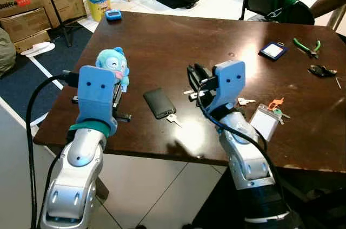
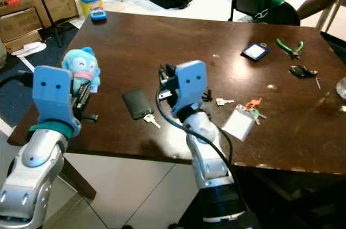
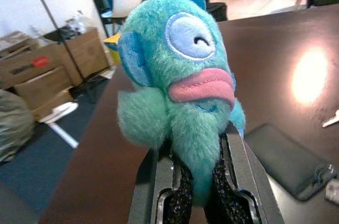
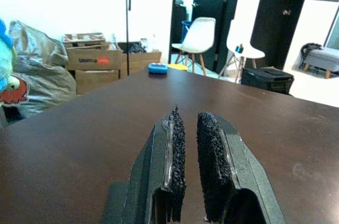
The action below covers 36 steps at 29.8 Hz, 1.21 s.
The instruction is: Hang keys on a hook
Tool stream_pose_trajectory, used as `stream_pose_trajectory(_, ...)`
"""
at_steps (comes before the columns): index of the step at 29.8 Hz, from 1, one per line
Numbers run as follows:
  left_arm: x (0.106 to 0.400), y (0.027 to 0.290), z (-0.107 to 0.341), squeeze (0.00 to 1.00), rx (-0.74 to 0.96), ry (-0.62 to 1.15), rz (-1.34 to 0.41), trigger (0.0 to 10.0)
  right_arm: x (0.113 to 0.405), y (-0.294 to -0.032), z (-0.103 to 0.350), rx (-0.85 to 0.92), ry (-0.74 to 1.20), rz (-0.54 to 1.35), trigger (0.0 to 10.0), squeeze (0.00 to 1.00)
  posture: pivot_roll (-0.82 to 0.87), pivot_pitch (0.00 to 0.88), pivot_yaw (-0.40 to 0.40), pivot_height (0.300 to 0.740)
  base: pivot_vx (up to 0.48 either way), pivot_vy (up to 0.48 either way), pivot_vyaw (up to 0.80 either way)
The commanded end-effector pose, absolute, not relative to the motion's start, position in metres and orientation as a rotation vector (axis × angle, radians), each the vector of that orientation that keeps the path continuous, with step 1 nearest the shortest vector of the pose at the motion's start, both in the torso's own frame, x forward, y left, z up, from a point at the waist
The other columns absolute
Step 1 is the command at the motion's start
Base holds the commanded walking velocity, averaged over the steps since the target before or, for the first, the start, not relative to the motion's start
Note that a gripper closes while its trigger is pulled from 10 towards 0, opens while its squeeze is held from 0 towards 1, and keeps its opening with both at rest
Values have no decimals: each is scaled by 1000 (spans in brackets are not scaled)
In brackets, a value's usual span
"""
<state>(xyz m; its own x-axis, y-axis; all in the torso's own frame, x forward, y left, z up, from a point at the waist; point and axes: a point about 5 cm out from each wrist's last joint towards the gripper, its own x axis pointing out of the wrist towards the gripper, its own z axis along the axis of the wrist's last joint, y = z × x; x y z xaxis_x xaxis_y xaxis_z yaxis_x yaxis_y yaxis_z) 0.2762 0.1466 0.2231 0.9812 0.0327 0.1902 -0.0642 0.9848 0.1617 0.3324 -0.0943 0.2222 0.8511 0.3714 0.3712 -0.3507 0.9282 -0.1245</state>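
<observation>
Pinching the teal plush toy near the bench's left edge, the left claw sits; right claw (pressed nearly together) hovers mid-bench, keys lying between by the black phone.

You have a wide bare stretch of the dark brown wooden table ahead of both arms, running out to the far edge. In your left gripper, the blue-green plush toy with pink lips is held between the fingers. Between the arms lies a flat black phone with a small silver key touching its near end. To the right, a clear plastic badge holder and loose silver keys clutter the near edge. Your right gripper, nearly closed, faces open tabletop
</observation>
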Motion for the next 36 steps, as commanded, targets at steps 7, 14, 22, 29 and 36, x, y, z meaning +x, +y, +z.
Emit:
stream_pose_trajectory(7, 278, 148, 216, 0, 175, -178, 47, 10000, 332, -98, 219, -65, -387, 368, 10000, 0, -47, 32, 78, 740, -403, 0, 0)
stream_pose_trajectory(14, 279, 146, 217, 0, 177, -187, 42, 10000, 332, -98, 219, -72, -386, 370, 10000, 0, -46, 30, 77, 740, -426, 0, 0)
stream_pose_trajectory(22, 278, 147, 216, 0, 184, -190, 46, 10000, 333, -94, 221, -74, -397, 377, 10000, 0, -33, 27, 75, 740, -426, 0, 0)
stream_pose_trajectory(29, 279, 148, 215, 0, 185, -190, 48, 10000, 334, -95, 223, -87, -407, 368, 10000, 0, -34, 28, 75, 740, -424, 0, 0)
stream_pose_trajectory(36, 280, 147, 214, 0, 184, -190, 47, 10000, 335, -97, 225, -106, -412, 361, 10000, 0, -34, 32, 73, 740, -421, 0, 0)
